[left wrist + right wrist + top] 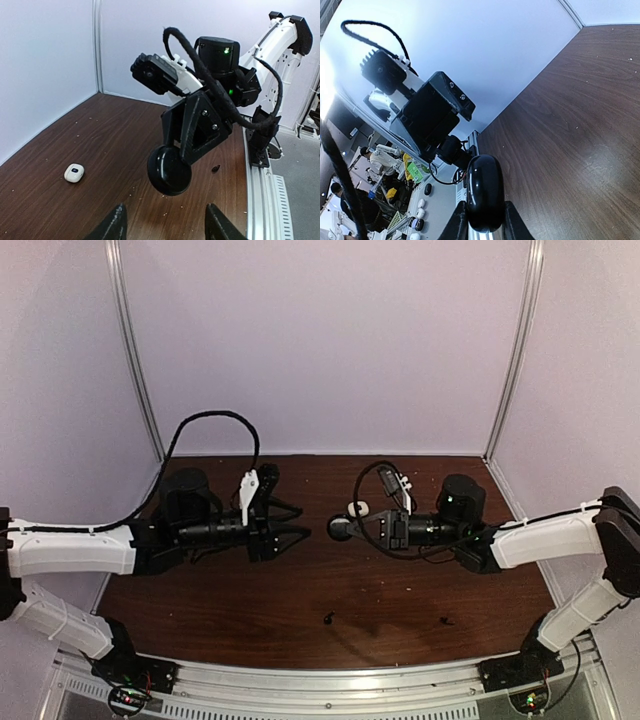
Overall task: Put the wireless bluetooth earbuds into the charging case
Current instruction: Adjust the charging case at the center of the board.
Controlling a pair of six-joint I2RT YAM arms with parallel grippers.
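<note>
The black earbud (328, 618) and the second black earbud (446, 620) are tiny dark specks lying on the brown wooden surface (200, 610). Both sit on the near side of the two tools, toward the metal rail (330, 680). The first is nearer the left tool's tip and the second lies under the right arm's reach. They are well apart from each other. They are too small to tell which way their stems point or where their long axis runs.

The right tool (346, 528) is closed narrowly on the black case (338, 528), a glossy round puck, and holds it above the surface. The case stands on edge, with its thin rim toward the left tool and its flat faces between the fingers. In the right wrist view it shows as a tall oval in line with the fingers.

The left tool (165, 206) has its fingers spread wide with nothing between them. Its tip faces the black case across a short gap.

The white case (357, 508) is a small rounded pebble with a dark spot on top. It lies flat on the surface just beyond the right tool's tip, on the far side.

Pale walls (320, 340) close the surface on the left, back and right. Bare wood runs from under both tools to the rail.
</note>
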